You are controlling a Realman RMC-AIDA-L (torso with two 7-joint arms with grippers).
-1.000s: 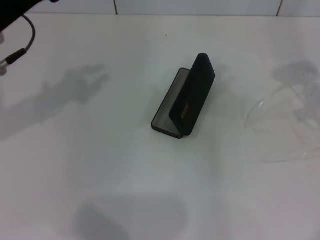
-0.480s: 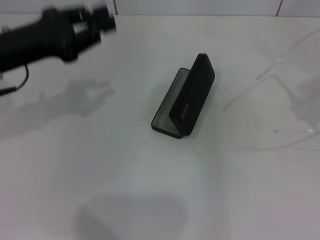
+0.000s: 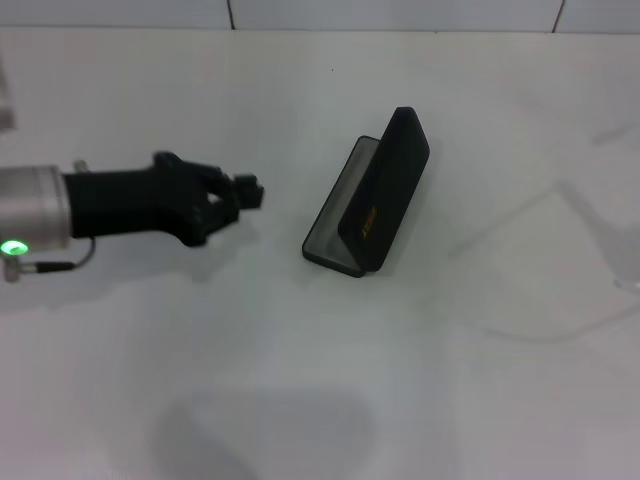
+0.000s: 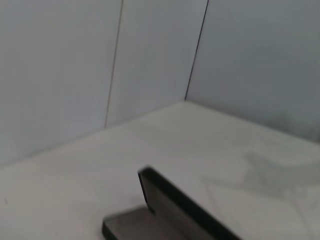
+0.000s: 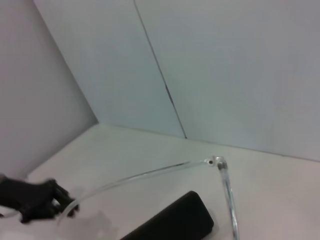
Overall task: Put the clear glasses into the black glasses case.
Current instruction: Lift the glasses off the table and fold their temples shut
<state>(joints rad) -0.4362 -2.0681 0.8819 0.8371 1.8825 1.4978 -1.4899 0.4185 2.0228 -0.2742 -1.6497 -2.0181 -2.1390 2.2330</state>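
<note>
Case (image 3: 367, 207) stands open, lid propped up to receive the glasses (image 5: 222, 172).
Left gripper (image 3: 245, 192) just beside case, finger gap unreadable; glasses aloft, right gripper unseen.

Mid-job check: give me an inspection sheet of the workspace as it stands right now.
Surface: white table, bare apart from the job's things.
Job's things: black glasses case open at centre, lid raised; clear glasses lifted, seen close in the right wrist view, not yet in the case.
Clutter: nothing seen.
Hands: left hand reaching toward the case, apart from it; right hand itself not seen.
Cables: thin black cable at the left wrist.
Surroundings: pale panelled wall behind.
</note>
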